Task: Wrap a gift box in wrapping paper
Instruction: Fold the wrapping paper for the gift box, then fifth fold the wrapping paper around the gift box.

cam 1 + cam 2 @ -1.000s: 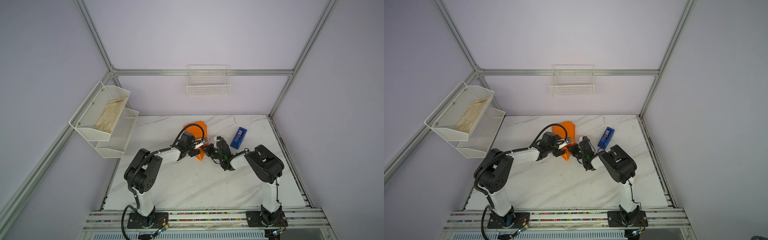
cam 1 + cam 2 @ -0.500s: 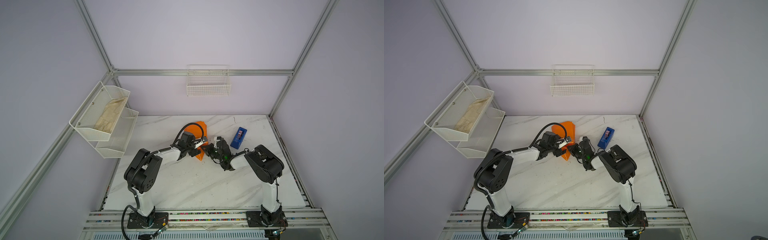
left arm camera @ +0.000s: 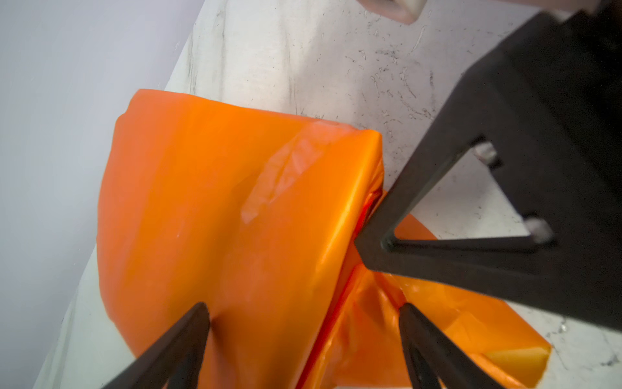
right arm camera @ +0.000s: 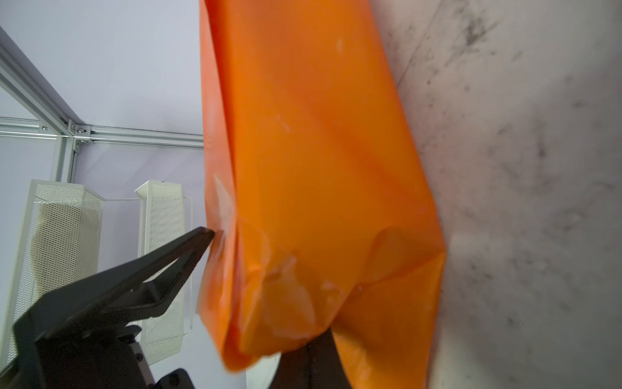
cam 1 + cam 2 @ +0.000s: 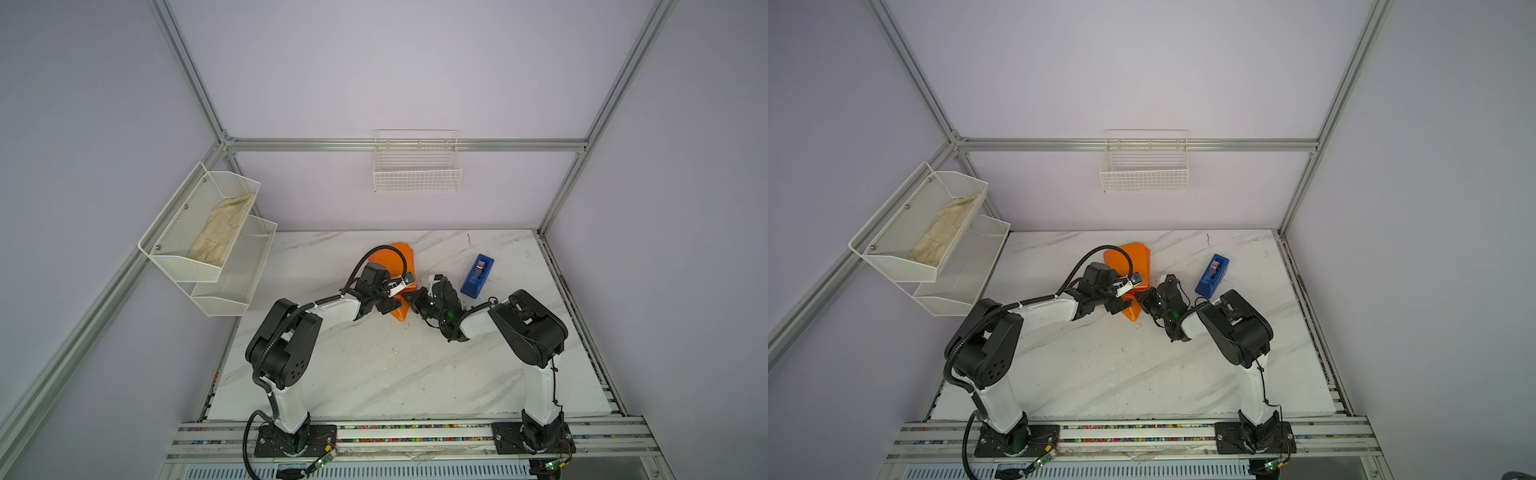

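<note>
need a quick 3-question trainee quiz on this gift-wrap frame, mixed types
1. True or false: the tape dispenser stands on the table, clear of the wrapping paper.
2. Where is the beige cloth? A) on the table B) in the upper shelf tray C) under the wrapping paper
3. Fill in: the right gripper, tip at the paper's end fold, is ___.
Key: 1 true; 2 B; 3 shut.

Fig.: L gripper (image 5: 400, 291) pts 3 o'clock, jaws wide; R gripper (image 5: 410, 296) pts 9 o'clock, jaws closed; tips nearly meeting.
</note>
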